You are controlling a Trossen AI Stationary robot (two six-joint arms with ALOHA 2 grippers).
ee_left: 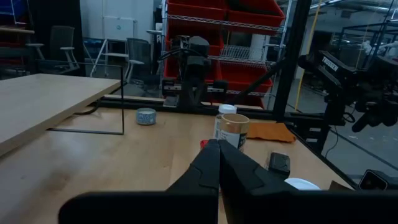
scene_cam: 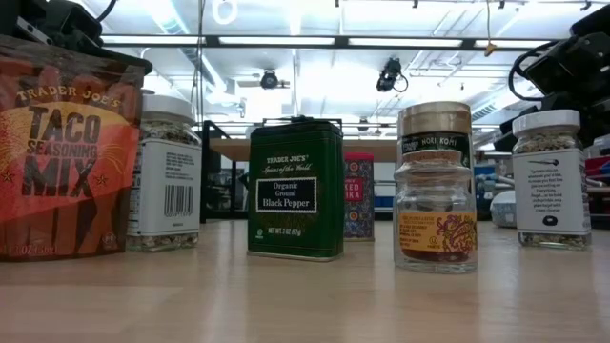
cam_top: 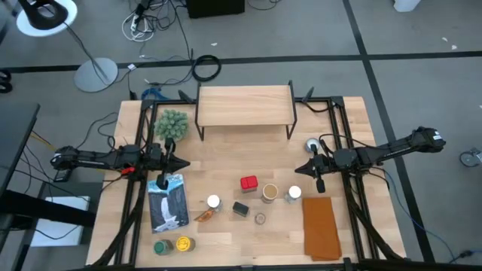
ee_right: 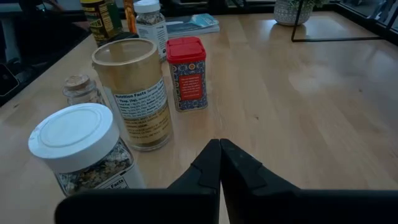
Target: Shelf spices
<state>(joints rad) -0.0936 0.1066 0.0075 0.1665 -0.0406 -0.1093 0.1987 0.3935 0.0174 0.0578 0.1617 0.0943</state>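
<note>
The spice jars and tins all stand on the big wooden tabletop (cam_top: 248, 241), none on the low riser shelf with its light wooden top and thin black legs (cam_top: 245, 105), which sits bare at the far edge. Near the middle, a red-lidded square tin (cam_top: 248, 183) stands just beside a tan-lidded cylindrical jar (cam_top: 269, 193) and a white-capped glass jar (cam_top: 294, 193); nearer the front are a dark green pepper tin (cam_top: 240, 210), a small cork-topped jar (cam_top: 260, 218), another white-capped jar (cam_top: 213, 202) and an orange-red seasoning packet (cam_top: 203, 217). Two round jars, green-lidded (cam_top: 160, 246) and yellow-lidded (cam_top: 183, 244), sit at the front left. The left gripper (cam_top: 183, 164) hovers beside a fuzzy green plant ball (cam_top: 172, 125), fingers pressed together, holding nothing. The right gripper (cam_top: 300, 168) hangs by the white-capped jar, likewise closed and empty.
</note>
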